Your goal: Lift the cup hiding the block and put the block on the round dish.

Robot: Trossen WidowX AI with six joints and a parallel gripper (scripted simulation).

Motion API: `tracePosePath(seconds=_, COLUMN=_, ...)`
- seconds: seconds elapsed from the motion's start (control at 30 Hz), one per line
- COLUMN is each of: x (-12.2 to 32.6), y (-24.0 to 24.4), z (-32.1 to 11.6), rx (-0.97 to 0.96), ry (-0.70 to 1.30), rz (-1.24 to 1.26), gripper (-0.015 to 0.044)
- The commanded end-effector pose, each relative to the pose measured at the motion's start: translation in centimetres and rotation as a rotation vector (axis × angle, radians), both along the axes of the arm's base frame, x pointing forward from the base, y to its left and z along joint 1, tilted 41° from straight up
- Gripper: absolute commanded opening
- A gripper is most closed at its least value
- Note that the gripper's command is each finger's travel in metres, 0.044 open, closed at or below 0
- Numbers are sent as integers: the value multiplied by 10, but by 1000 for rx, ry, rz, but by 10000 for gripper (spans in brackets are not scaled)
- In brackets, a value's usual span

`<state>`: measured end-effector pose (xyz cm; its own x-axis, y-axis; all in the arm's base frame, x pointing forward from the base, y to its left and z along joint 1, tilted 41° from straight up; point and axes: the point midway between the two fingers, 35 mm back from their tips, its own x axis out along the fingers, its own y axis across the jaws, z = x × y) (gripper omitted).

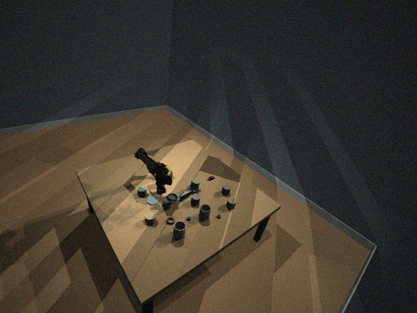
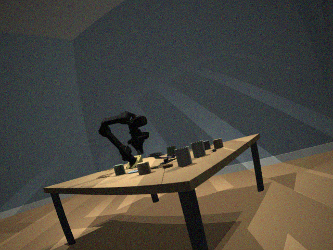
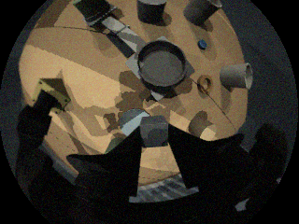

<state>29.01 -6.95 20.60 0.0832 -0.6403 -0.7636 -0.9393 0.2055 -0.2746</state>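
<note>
My gripper is shut on a small grey block and holds it above the table, near the round dish and the balance. The light blue round dish lies flat with nothing seen on it; the left finger hides part of it in the wrist view. The balance beam has an empty dark pan at its near end. One green cup stands at its far end. The other green cup stands on the table beside the dish.
A tan cylinder stands near the dish. A brown ring, a small blue piece and two tall grey cups are beyond the pan. A grey cylinder stands beside the beam.
</note>
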Motion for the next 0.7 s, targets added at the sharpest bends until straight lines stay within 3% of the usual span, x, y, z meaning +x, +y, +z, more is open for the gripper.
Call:
tracePosePath(seconds=0.0, x=-13, y=-14, z=1, rx=-8, ry=0, rz=-7, gripper=0)
tracePosePath(seconds=0.37, x=-50, y=-51, z=-5, rx=-22, ry=16, rz=-42, gripper=0)
tracePosePath(seconds=0.67, x=-51, y=-64, z=-19, rx=-23, ry=17, rz=-44, gripper=0)
